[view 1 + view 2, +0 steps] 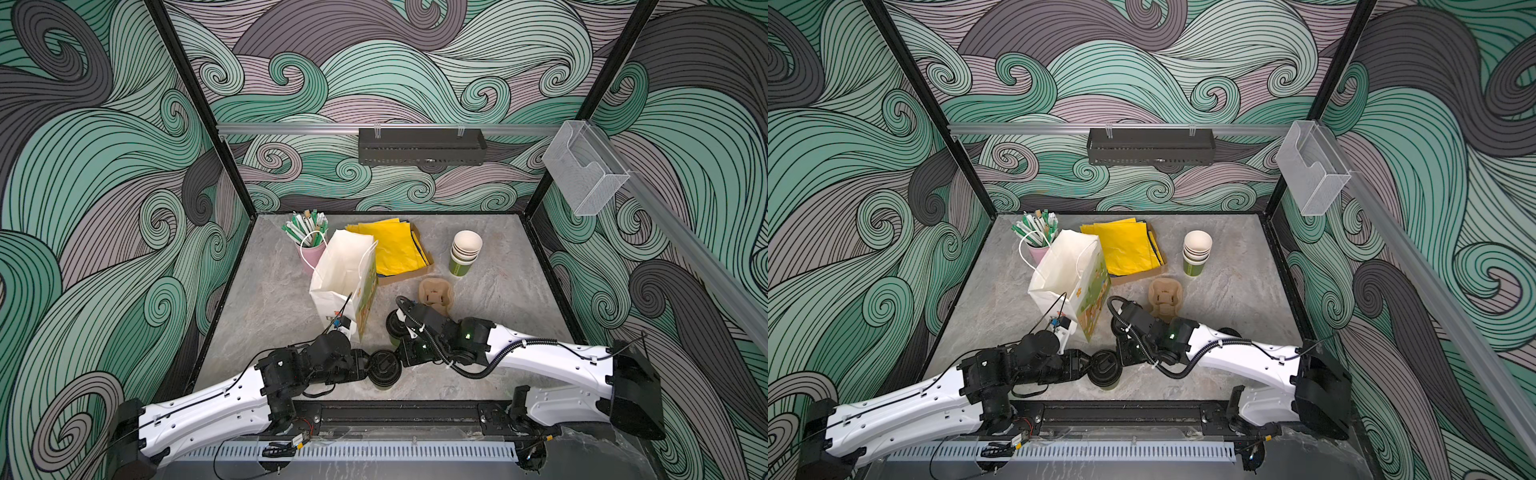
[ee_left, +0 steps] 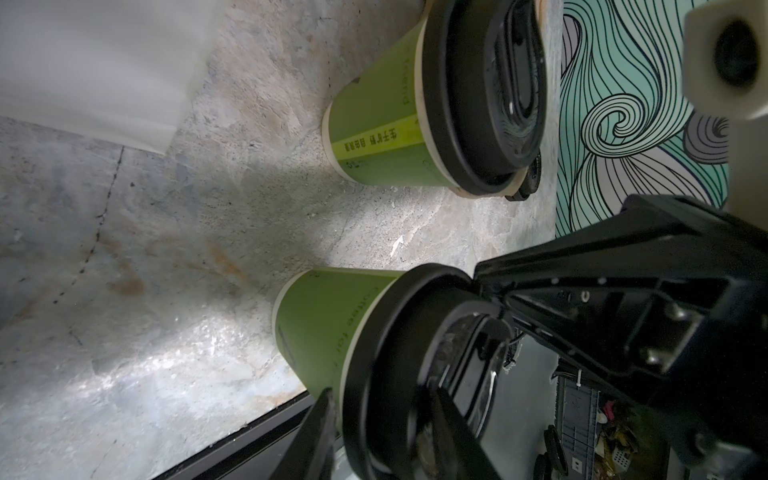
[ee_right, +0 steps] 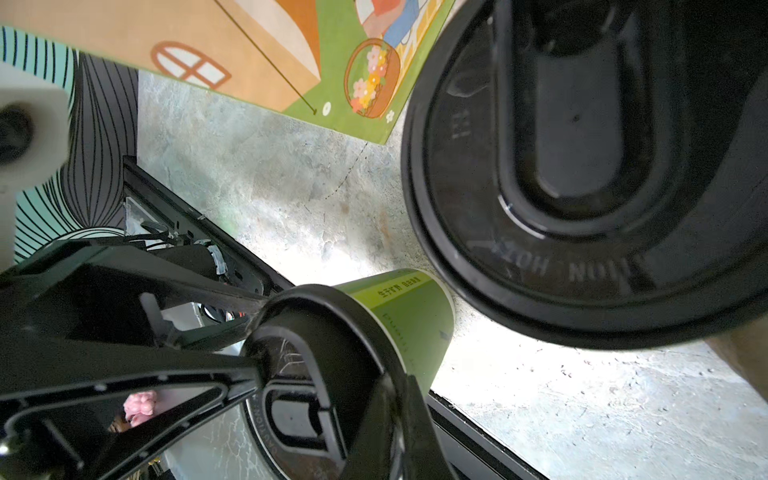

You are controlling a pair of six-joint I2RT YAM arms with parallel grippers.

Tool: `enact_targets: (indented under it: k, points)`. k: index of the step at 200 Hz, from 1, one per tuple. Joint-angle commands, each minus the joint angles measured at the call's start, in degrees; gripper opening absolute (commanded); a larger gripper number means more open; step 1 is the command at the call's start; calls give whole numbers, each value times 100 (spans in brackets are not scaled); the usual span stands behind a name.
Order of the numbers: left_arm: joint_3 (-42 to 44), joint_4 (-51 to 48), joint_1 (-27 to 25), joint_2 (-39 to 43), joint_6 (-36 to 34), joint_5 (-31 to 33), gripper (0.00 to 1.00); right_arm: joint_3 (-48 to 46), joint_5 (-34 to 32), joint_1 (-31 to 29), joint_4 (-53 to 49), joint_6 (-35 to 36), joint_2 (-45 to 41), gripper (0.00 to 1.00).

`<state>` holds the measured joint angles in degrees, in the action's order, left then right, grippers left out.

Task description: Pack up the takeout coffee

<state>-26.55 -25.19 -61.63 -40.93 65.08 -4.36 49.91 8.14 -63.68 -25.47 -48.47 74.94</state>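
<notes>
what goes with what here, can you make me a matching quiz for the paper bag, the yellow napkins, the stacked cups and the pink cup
Things:
1 paper bag
2 yellow napkins
3 stacked cups
4 pink cup

States:
a lidless, cream inside
b holds green and white sticks
c stands upright, mouth open
d lie in a cardboard tray

Pairs: 1-c, 2-d, 3-a, 4-b

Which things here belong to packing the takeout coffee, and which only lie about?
Job: front lidded cup, second lidded cup, paper bag, perhaps cup carrier.
Lying about: lidless cup stack, yellow napkins, pink cup of stirrers.
</notes>
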Motion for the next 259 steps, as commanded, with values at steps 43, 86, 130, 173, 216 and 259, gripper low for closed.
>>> enact_targets:
  k: [43, 86, 130, 173, 216, 259]
  points:
    - [52, -522, 26, -152, -57, -56, 37, -280, -49, 31, -725, -145, 291, 8]
    - [52, -567, 26, -133, -59, -65, 37, -289, -47, 26, -979, -172, 482, 8]
    - [53, -577, 28, -99, -39, -48, 37, -153, -37, 26, -1012, -120, 453, 9]
    - [16, -629, 28, -85, -61, -49, 37, 329, 311, 22, -657, 294, 57, 25]
    - [-13, -547, 26, 15, -155, 6, 40, 969, -307, 37, -1122, 1115, -1011, 37]
    - [-371, -410, 28, 65, -378, 52, 60, 787, -683, 231, -1583, 1191, -1697, 40]
